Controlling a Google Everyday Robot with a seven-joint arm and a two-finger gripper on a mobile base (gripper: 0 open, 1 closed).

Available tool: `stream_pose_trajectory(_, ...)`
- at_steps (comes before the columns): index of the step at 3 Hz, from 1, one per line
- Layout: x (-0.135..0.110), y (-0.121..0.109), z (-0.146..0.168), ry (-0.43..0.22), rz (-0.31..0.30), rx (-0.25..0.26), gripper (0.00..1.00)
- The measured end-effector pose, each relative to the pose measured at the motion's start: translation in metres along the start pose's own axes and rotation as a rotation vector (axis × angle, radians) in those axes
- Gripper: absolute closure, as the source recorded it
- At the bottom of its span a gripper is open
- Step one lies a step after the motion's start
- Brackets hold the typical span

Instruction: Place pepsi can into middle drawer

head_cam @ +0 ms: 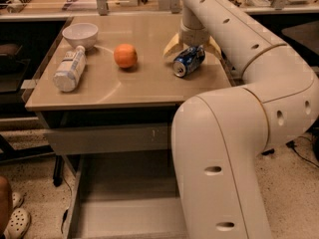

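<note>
Beige and smooth, the counter point(149, 91) carries a few things, and I place them all by the small blue aluminium pepsi can point(188, 61). That can lies on its side near the counter's right edge, its silver end turned toward the front left. My gripper point(193, 51) hangs directly over the can, and its pale yellow fingers point(171, 46) are spread wide, one on either side of the can. They hold nothing. I cannot tell whether either finger touches the can.

Left of the can, clear of it, sits a round orange fruit point(125, 55). Further left of the can a clear plastic bottle with a white label point(70, 68) lies on its side. Left of the can and toward the back stands a small white bowl point(79, 34), just beside the bottle's cap end.

Below the can, under the counter's edge, a grey drawer front with pale scratches point(109, 139) is closed. Lower again and forward of the can, the wide grey metal middle drawer point(124, 208) is pulled out, its flat floor bare where it shows. My cream arm point(239, 133) hides its right part.
</note>
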State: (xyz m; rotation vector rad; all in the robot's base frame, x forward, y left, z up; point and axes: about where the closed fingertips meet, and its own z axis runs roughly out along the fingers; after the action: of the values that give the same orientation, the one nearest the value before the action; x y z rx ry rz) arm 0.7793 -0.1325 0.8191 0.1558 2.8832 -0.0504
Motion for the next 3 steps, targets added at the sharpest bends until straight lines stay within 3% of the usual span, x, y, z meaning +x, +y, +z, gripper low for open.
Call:
stream_pose_trajectory(1, 0.0044, -0.0056, 0.0147, 0.031, 0.010, 0.014, 0.00)
stream_pose_trajectory(3, 0.0044, -0.0056, 0.0147, 0.031, 0.010, 0.014, 0.41)
